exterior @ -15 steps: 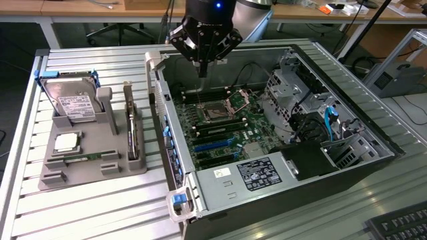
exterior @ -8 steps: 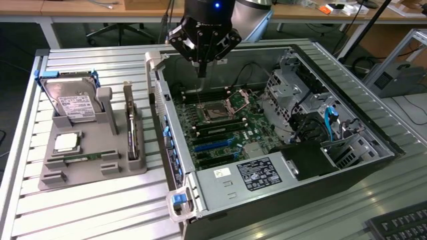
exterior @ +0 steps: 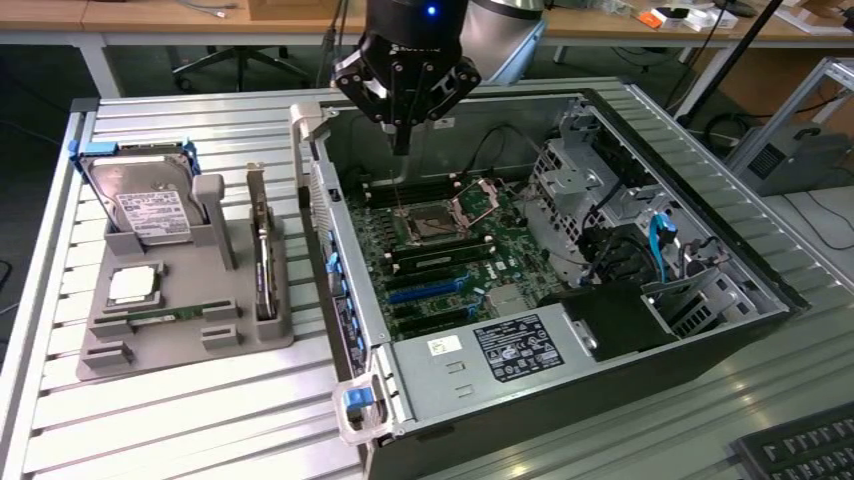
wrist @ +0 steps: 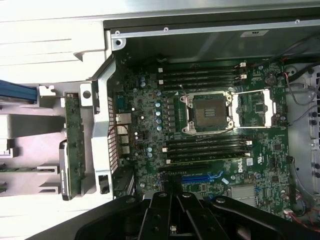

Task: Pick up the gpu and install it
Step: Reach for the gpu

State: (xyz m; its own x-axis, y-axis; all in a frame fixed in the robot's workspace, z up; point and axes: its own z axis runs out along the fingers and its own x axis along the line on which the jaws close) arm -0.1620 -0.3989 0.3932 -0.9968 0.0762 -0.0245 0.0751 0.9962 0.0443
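The gpu [exterior: 266,262] stands on edge in a slot of the grey holder [exterior: 174,345], at the exterior view's left of the open computer case [exterior: 350,330]. In the wrist view the gpu [wrist: 70,145] is a thin green board with a dark edge, just outside the case wall. My gripper [exterior: 400,146] hangs above the back of the motherboard [exterior: 441,262], away from the card. Its fingers [wrist: 161,207] are shut together with nothing between them. The blue expansion slot lies on the motherboard far below the fingers.
On the grey holder also sit a silver hard drive [exterior: 147,205], a CPU [exterior: 134,285] and a narrow RAM stick [exterior: 174,315]. Inside the case are the open CPU socket [exterior: 434,225], the power supply [exterior: 507,350] and drive cages with cables [exterior: 627,230]. A keyboard [exterior: 801,450] lies at the front corner.
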